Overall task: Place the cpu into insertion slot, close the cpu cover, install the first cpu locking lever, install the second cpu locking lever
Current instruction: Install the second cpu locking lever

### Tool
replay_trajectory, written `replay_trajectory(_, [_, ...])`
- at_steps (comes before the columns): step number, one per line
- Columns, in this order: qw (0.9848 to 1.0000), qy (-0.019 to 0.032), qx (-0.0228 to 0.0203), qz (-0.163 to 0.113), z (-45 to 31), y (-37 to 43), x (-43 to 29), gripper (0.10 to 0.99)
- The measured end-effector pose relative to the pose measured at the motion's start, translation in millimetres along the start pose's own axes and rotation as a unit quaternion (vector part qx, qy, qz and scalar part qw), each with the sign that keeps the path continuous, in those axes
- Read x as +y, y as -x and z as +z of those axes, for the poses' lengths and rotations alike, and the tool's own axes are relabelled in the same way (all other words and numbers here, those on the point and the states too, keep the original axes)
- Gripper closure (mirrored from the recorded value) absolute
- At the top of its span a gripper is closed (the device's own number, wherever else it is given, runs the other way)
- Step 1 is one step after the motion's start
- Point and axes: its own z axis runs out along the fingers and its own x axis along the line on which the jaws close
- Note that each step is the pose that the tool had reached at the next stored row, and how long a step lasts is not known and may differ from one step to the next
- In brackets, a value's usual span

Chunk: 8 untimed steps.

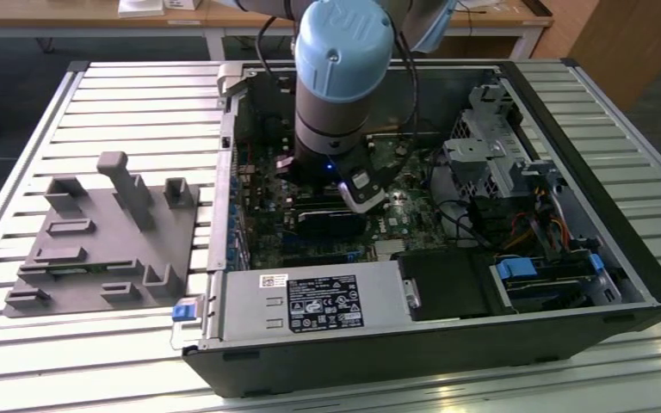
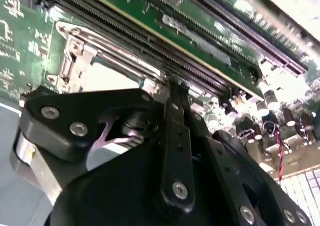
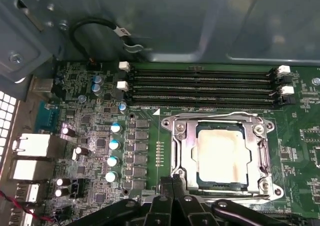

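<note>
In the first wrist view the cpu (image 3: 221, 154) lies flat in the insertion slot (image 3: 276, 191), pale face up. The silvery cpu cover (image 3: 185, 151) is folded down around it, framing the chip. A thin metal lever (image 3: 265, 158) runs along one side of the cover. My gripper (image 3: 173, 182) has its two fingers pressed together, shut, with the tips at a corner of the socket; whether they touch a lever I cannot tell. In the second wrist view the gripper (image 2: 173, 93) sits against the socket rim, beside the cpu (image 2: 107, 78) and cover (image 2: 117, 61). In the exterior view my arm (image 1: 330, 95) reaches down into the open computer case (image 1: 423, 344).
Long black memory slots (image 3: 200, 88) run beside the socket, and a row of capacitors (image 3: 114, 145) stands on its other side. The case wall (image 3: 200, 21) rises behind the board. Outside the case a grey fixture (image 1: 101, 232) sits at the exterior view's left; the power supply (image 1: 307, 301) and drive cage (image 1: 503, 163) crowd the case.
</note>
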Motion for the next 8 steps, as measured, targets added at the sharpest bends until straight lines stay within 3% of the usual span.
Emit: replay_trajectory(8, [1.0, 0.0015, -0.0001, 0.0, 0.3, -4.0, -0.1, 0.965])
